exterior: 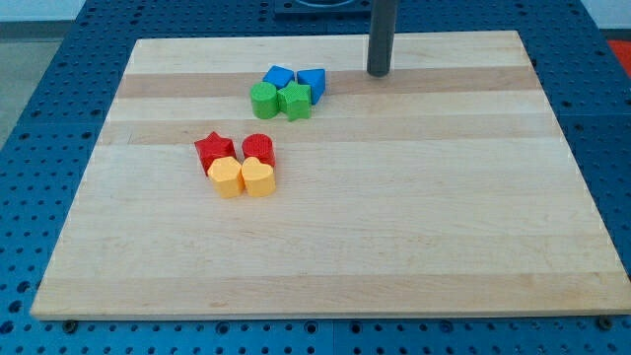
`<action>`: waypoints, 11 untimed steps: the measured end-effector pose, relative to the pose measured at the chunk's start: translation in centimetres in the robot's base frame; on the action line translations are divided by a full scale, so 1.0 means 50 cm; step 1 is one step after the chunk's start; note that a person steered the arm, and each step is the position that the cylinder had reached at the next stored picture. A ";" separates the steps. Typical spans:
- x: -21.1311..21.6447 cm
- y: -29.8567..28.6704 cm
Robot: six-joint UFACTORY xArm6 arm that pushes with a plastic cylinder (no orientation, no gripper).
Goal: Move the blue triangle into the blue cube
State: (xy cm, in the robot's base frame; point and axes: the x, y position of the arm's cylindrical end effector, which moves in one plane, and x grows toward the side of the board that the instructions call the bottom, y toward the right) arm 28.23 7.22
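Observation:
The blue triangle (313, 81) sits near the top of the wooden board, touching the blue cube (278, 77) on its left. My tip (380, 74) rests on the board to the right of the blue triangle, a short gap away, touching no block. The rod rises straight up out of the view's top.
A green cylinder (263, 100) and a green star (294, 101) sit just below the two blue blocks, touching them. Lower left is a second cluster: a red star (214, 150), a red cylinder (257, 148), a yellow hexagon (226, 177) and a yellow heart (258, 177).

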 end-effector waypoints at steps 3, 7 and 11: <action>0.014 -0.095; 0.052 -0.083; 0.068 -0.132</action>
State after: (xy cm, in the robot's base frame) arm 31.64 0.63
